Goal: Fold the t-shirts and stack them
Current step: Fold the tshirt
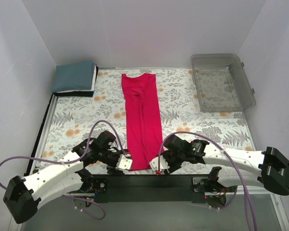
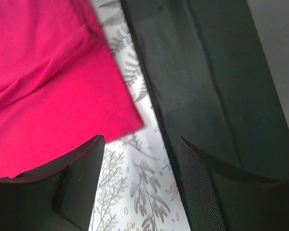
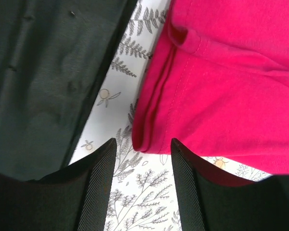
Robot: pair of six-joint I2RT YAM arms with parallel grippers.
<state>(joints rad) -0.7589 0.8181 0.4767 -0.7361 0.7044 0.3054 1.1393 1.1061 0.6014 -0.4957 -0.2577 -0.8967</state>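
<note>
The crimson-pink t-shirt [image 1: 142,118] lies folded lengthwise into a long narrow strip down the middle of the table. Its near hem shows in the left wrist view [image 2: 48,96] and the right wrist view [image 3: 221,91]. The teal-blue t-shirt [image 1: 76,76] lies folded at the back left on top of white and black folded cloth. My left gripper [image 1: 126,162] is open beside the hem's near left corner, with bare cloth-print table between its fingers [image 2: 82,178]. My right gripper [image 1: 157,164] is open at the hem's near right corner, its fingers [image 3: 98,183] apart just short of the folded edge.
A clear plastic bin [image 1: 222,82] stands at the back right. A black strip [image 1: 149,183] runs along the table's near edge below both grippers. White walls close in the table on three sides.
</note>
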